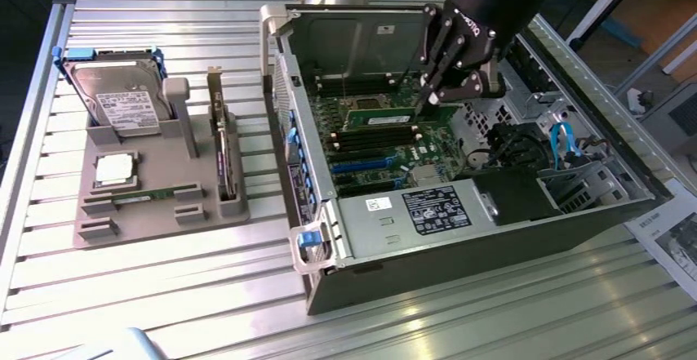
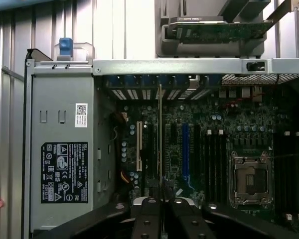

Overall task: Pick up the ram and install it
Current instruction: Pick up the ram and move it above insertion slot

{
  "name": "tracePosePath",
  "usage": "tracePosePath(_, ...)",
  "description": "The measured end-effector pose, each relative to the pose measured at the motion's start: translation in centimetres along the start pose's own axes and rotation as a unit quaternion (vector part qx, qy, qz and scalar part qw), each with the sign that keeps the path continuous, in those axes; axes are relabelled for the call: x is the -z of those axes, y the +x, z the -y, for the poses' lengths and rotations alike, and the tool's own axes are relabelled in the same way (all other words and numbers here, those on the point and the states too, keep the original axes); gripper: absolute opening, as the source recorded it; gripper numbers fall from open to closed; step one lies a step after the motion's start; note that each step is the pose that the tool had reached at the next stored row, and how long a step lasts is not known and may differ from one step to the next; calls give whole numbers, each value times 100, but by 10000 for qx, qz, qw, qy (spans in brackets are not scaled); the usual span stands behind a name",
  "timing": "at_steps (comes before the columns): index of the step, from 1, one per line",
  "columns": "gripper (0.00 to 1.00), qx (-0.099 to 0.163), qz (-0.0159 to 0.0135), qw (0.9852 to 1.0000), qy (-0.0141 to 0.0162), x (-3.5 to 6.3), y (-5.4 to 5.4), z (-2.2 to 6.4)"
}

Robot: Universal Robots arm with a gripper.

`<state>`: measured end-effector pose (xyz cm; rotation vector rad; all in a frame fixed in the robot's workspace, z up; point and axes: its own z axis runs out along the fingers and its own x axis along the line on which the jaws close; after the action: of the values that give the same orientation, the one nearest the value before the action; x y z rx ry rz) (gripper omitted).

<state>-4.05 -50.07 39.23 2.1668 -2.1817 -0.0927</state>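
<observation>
Inside the open case [image 1: 458, 250], well clear of its walls, the claw [image 1: 432, 101] is clamping narrowly on the ram [image 1: 376, 119], the arm [image 1: 512, 1] slanting down over its rim.

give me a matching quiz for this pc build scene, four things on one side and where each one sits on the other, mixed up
1 ram
2 hard drive
3 silver processor chip
4 blue cable

a lying flat on the grey holder
b inside the case, toward the exterior view's right
c held in the gripper over the motherboard
d leaning upright in the grey holder

Pairs: 1-c, 2-d, 3-a, 4-b
</observation>
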Motion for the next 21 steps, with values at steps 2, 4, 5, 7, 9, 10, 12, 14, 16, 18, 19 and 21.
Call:
tracePosePath(2, 12, 0, 0, 10000, -3, 5, 3, 59)
tracePosePath(4, 12, 0, 0, 10000, -8, 12, 5, 134)
tracePosePath(5, 12, 0, 0, 10000, -9, 14, 5, 157)
tracePosePath(7, 12, 0, 0, 10000, -9, 16, 6, 191)
tracePosePath(9, 12, -1, 0, 10000, -9, 17, 6, 194)
tracePosePath(10, 12, 0, 0, 10000, -3, 17, 6, 195)
tracePosePath(12, 12, 2, 0, 10000, 34, 17, 6, 194)
tracePosePath(14, 12, 9, 0, 9999, 125, 17, 6, 194)
tracePosePath(16, 12, 15, 0, 9998, 185, 17, 6, 194)
tracePosePath(18, 12, 21, 0, 9998, 218, 17, 6, 195)
tracePosePath(19, 12, 23, 0, 9997, 227, 17, 6, 195)
tracePosePath(21, 12, 32, -1, 9997, 245, 17, 6, 194)
